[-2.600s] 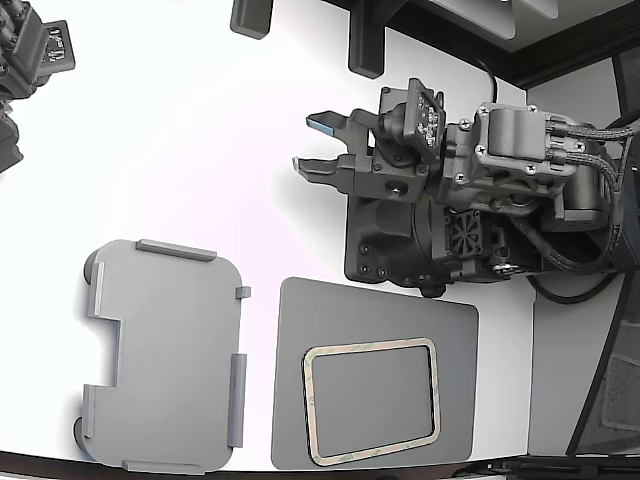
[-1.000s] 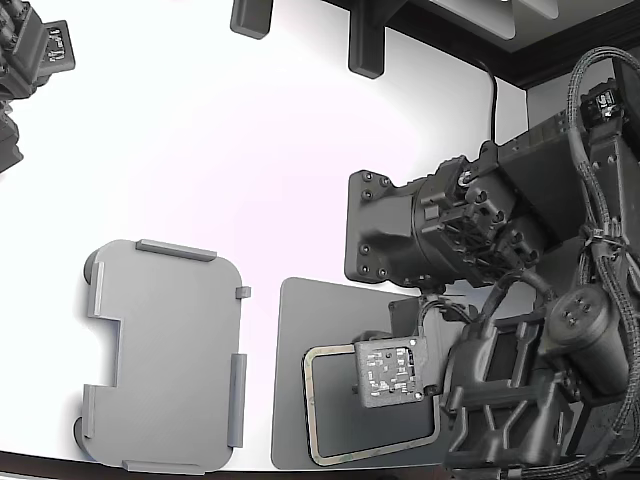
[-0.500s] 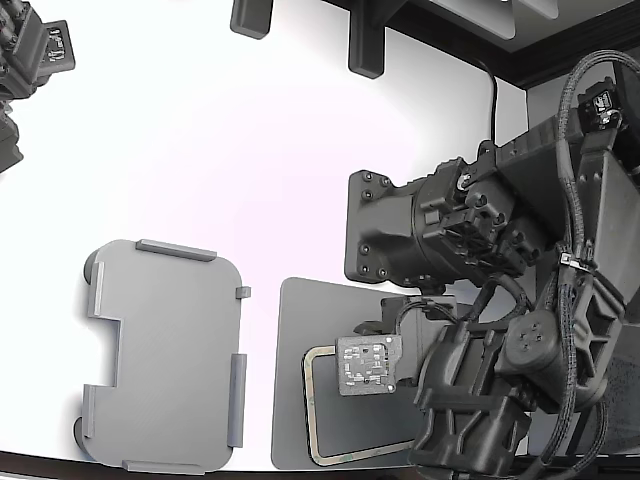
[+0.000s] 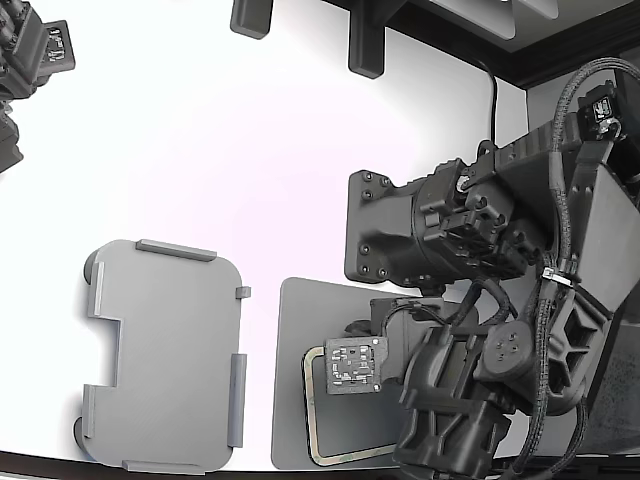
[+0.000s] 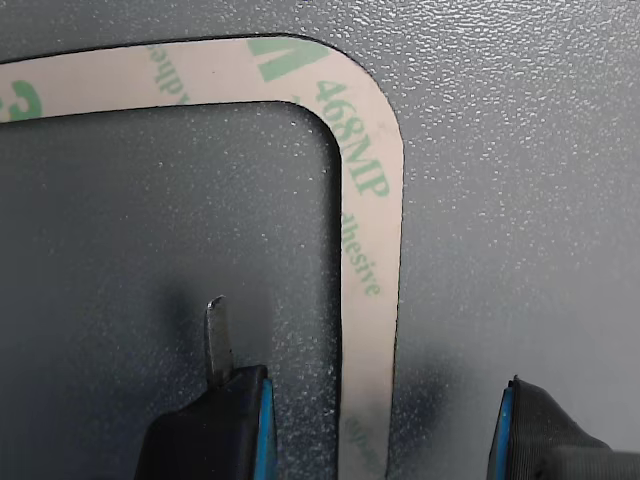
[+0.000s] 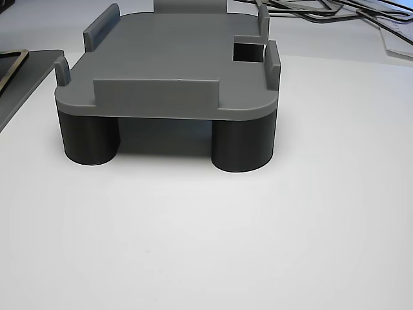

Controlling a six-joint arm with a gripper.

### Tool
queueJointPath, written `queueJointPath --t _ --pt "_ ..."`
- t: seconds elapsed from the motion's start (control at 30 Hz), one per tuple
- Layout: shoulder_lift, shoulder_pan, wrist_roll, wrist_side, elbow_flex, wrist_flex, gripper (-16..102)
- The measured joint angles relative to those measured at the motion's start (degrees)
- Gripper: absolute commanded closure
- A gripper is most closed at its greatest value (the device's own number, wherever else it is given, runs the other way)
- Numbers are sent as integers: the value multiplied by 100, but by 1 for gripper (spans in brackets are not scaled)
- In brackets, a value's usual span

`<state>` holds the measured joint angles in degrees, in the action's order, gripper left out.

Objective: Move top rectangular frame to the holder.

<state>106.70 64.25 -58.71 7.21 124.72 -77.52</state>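
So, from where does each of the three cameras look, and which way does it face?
Exterior view: overhead, looking down at the white table, the holder, the dark mat and the frame; the arm covers its right.
Wrist view: on the wrist, looking down at the frame on the mat; the open gripper straddles the frame's strip.
Other view: low at table height, facing the holder sideways; no robot part shows.
Shared: the exterior and other views both show the holder.

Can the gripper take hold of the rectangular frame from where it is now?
Probably yes. The open gripper has one finger on each side of the rectangular frame's strip, which lies flat on the dark grey mat, and nothing stands between them.
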Motion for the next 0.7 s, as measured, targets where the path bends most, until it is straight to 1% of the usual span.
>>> queueJointPath --t 0.3,0.43,0.6,0.7 --pt "26 0 0 18 176 132 11" --pt "35 0 -9 9 246 141 20" --pt "97 -70 44 26 343 141 25" --pt "132 -97 79 35 396 176 32"
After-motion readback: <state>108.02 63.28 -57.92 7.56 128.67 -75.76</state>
